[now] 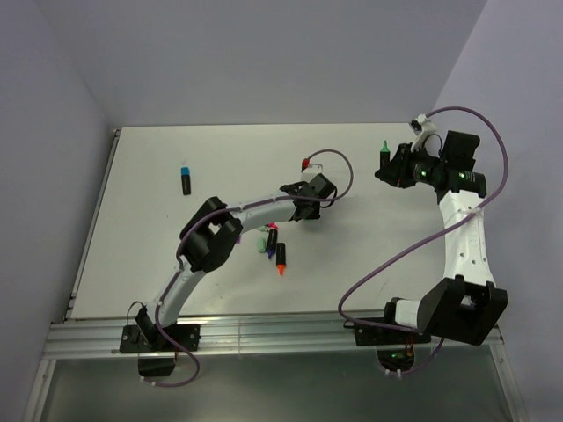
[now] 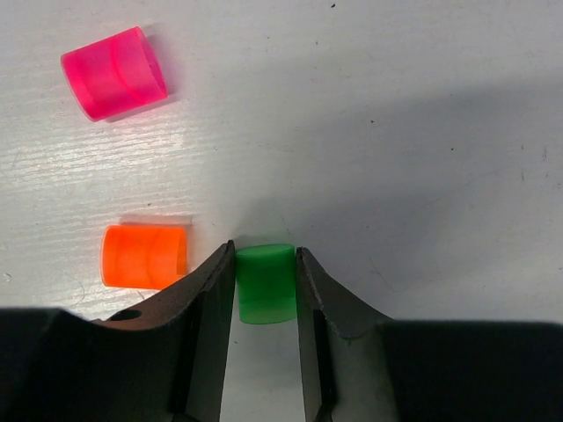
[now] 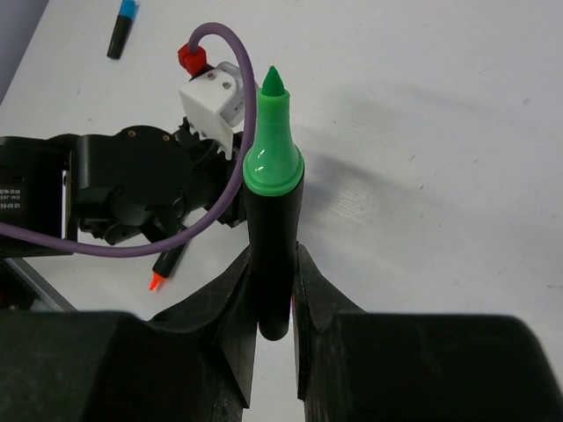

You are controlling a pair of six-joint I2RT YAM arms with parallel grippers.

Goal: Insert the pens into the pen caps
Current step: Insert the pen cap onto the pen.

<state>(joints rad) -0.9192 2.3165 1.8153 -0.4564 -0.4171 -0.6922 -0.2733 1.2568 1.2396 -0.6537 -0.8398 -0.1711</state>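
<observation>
Currently, the left gripper [image 2: 266, 250] is hanging low over the table [image 2: 422, 132], with its jaws pressing against both sides of the green cap [image 2: 266, 286], which is resting on the surface between them. The orange cap [image 2: 143, 256] is lying just outside one jaw, and the pink cap [image 2: 114, 73] is lying farther off, apart from both. All three caps are sitting separate from the pens, and which end of each is open cannot be told. The right gripper [image 3: 274, 290] is pinching the black barrel of the green pen [image 3: 273, 167], holding it upright, tip up, over the far right of the table. The orange-tipped pen [image 1: 281, 261] is lying in a small cluster beside the left arm [image 1: 207, 242]. The blue-ended pen [image 1: 186, 178] is lying well apart at the far left.
</observation>
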